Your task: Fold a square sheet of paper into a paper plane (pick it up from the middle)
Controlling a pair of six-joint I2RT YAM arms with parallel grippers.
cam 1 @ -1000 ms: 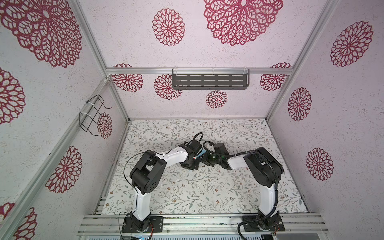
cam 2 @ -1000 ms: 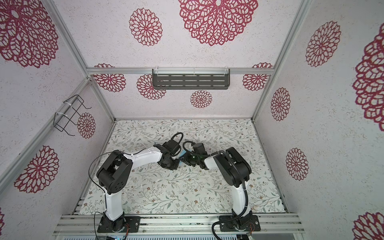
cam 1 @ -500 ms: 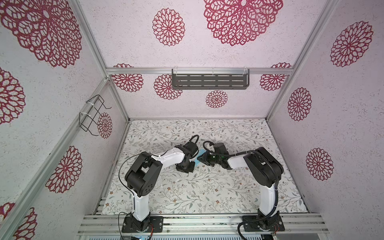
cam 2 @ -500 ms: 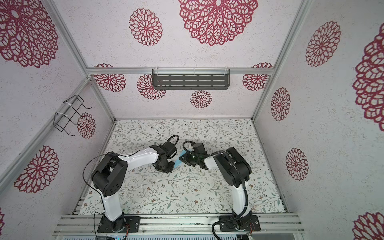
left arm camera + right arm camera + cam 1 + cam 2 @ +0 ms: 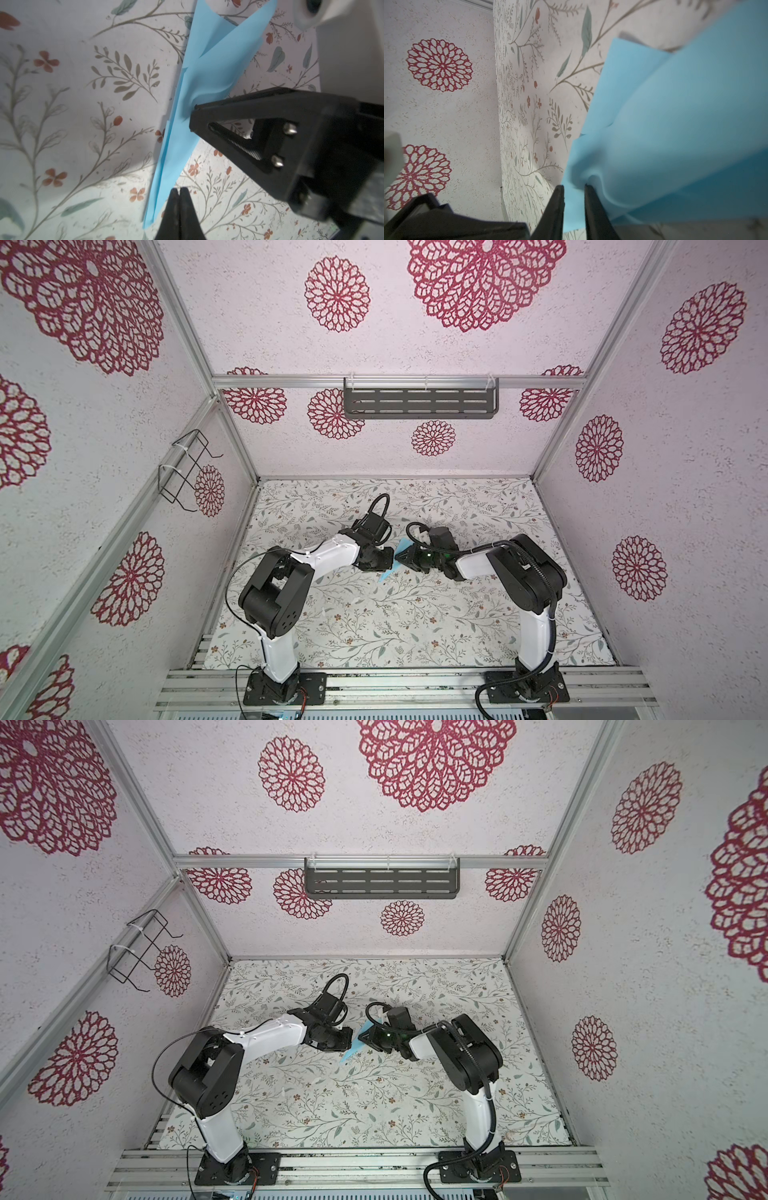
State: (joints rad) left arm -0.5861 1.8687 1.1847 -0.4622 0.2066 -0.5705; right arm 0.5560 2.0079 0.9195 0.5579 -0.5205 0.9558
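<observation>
Right fingers: two black tips, parted, against the light-blue folded paper plane, a slim pointed dart. The paper puckers beside them.
Right fingers, place: on one long edge of the paper plane, about mid-length.
Left fingers: pressed together, nothing between them. The tips are just beside the narrow nose end; cannot tell if they touch it.
Paper plane, attitude: tail layers fan apart at the wide end. It casts a shadow on the counter; cannot tell if the nose rests on it.
Paper plane, place: mid-counter in both top views, between the two sets of fingers.
Counter: white with a leaf-and-flower print.
Arms: white and black. The left arm and right arm both reach inward, their ends close together.
Walls: dark slotted metal shelf on the back wall; black wire basket on the left wall.
</observation>
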